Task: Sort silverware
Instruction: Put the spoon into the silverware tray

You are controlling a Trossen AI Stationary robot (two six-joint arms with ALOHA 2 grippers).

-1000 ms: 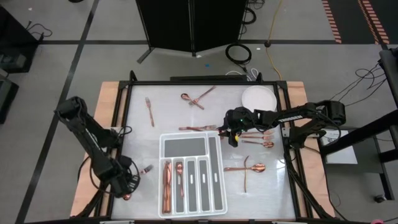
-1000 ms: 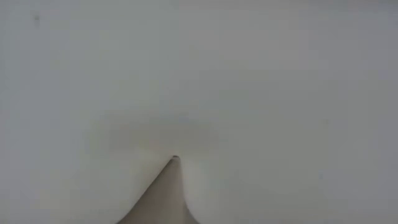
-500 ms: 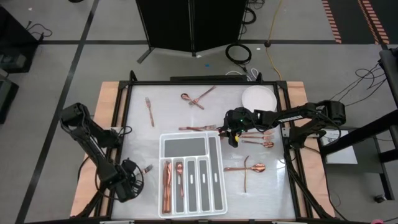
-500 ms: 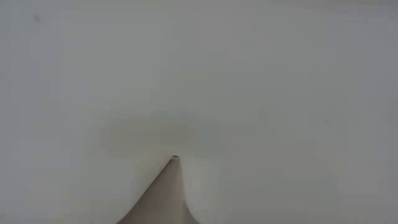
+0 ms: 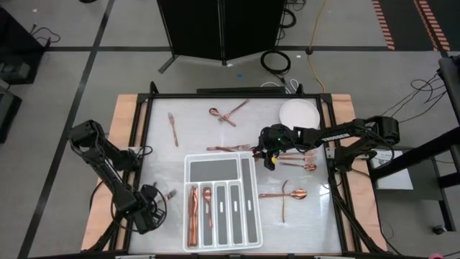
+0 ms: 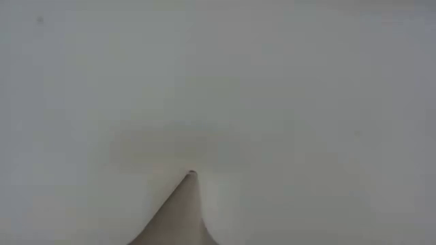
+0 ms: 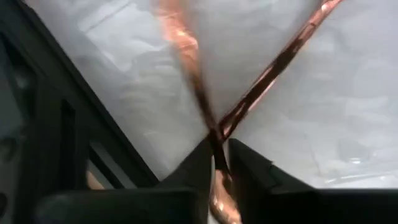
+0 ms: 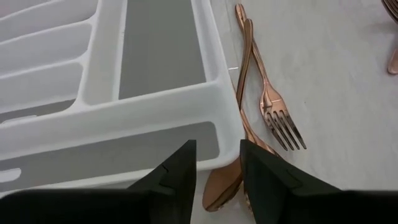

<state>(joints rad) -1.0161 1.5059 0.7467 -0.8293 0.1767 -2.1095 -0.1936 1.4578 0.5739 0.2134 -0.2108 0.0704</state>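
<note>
- Your white rectangular surface (image 5: 162, 155) sits in a black frame on pale wood, above grey floor tiles with cables and a dark cabinet (image 5: 219, 29)
- Slim copper silverware (image 5: 228, 148) lies scattered on it; some fills the white divided plastic tray (image 5: 249, 216)
- A round white plate (image 5: 299, 113) sits at the far right
- Left end effector (image 7: 219, 163), near-left corner, clenches a copper piece
- Right end effector (image 8: 217, 163) hangs released beside the tray's edge

The left pincer (image 7: 219, 163) clamps two crossed copper utensils (image 7: 249, 99).
</note>
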